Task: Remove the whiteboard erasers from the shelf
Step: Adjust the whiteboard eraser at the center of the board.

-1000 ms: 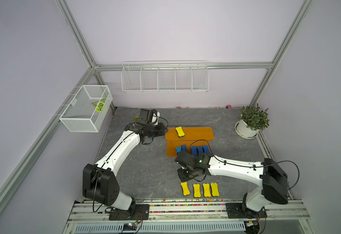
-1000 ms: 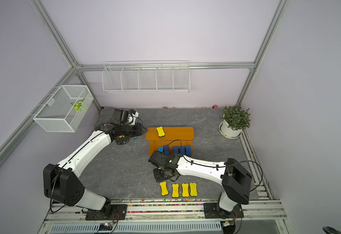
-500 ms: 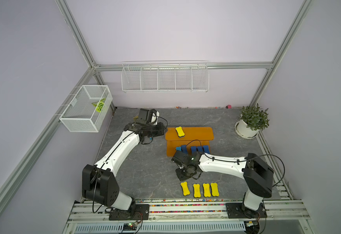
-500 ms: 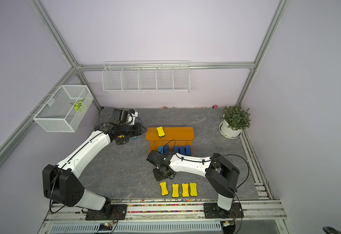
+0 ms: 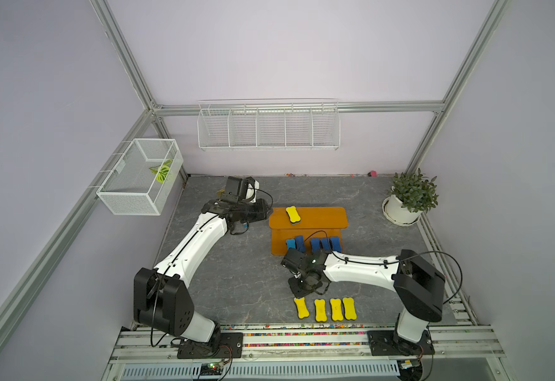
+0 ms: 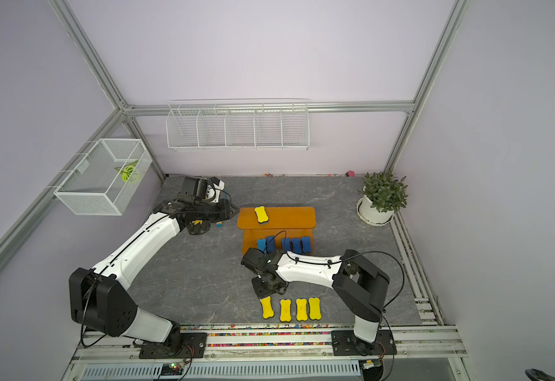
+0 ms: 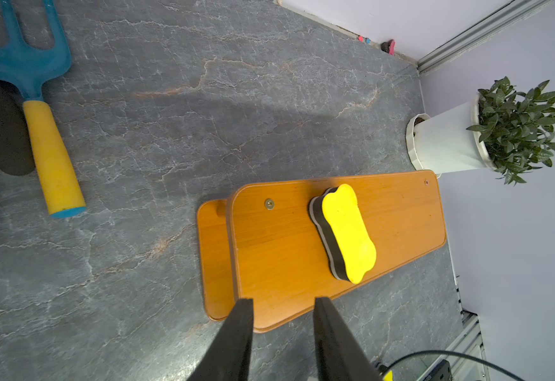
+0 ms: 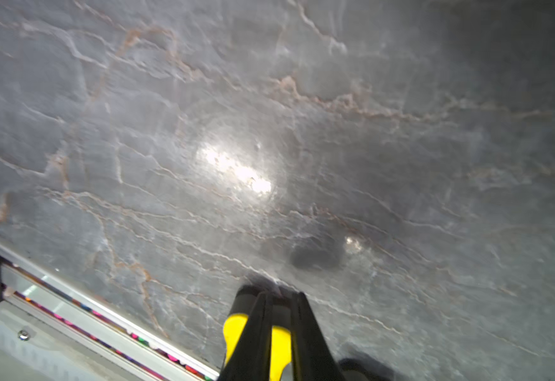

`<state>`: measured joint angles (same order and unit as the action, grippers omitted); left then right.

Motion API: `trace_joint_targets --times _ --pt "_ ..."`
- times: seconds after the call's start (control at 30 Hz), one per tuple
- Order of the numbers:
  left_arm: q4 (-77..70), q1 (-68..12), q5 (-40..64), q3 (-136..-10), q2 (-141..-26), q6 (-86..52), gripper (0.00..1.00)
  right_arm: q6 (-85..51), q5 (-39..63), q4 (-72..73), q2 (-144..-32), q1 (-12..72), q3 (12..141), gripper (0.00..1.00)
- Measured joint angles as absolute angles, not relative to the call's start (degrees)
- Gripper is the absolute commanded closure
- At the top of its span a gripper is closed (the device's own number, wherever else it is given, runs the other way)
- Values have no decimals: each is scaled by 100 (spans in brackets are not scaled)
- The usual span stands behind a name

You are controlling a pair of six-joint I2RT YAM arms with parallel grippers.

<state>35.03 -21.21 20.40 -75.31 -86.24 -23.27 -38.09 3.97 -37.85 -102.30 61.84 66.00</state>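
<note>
The orange shelf (image 5: 322, 217) (image 6: 289, 216) (image 7: 279, 250) stands mid-table. One yellow whiteboard eraser (image 5: 292, 215) (image 7: 345, 234) lies on its top board, and several blue erasers (image 5: 314, 243) (image 6: 284, 244) stand on its lower tier. Several yellow erasers (image 5: 327, 309) (image 6: 291, 309) lie in a row near the front edge. My left gripper (image 5: 264, 211) (image 7: 284, 301) is open and empty at the shelf's left end. My right gripper (image 5: 304, 290) (image 8: 279, 297) hangs over the far end of the leftmost yellow eraser (image 5: 301, 307) (image 8: 233, 333). Its fingers are almost together, and that eraser shows behind them.
A blue garden fork with a yellow handle (image 7: 53, 158) lies left of the shelf under my left arm. A potted plant (image 5: 406, 201) stands at the back right. A wire basket (image 5: 268, 127) hangs on the back wall and a mesh one (image 5: 141, 178) on the left wall. The front rail (image 5: 302, 339) runs along the table's edge.
My right arm's elbow has swung in to the left, and its gripper has shifted slightly left and toward the front row. The left arm has barely moved.
</note>
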Motion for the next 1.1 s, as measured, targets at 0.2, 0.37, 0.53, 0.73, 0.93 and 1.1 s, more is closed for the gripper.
trace_joint_targets --times 0.2,0.37,0.53,0.73,0.93,1.1 --pt "3496 -2121 2043 -7531 -8624 -2327 64 -3811 408 -3787 -10230 6184 6541 82" --pt "3496 -2121 2045 -7531 -8624 -2327 64 -3815 408 -3791 -10228 6187 6532 82" --pt "3496 -2112 2045 -7531 -8624 -2327 64 -3837 408 -3789 -10224 6191 6504 82" --pt "3496 -2099 2047 -7531 -8624 -2327 64 -3876 403 -3813 -10136 6195 6390 82" --pt "3494 -2099 2060 -7531 -8624 -2327 64 -3935 384 -3824 -9992 6213 6298 82" --pt "3496 -2099 2060 -7531 -8624 -2327 63 -3964 377 -3837 -9946 6228 6294 82"
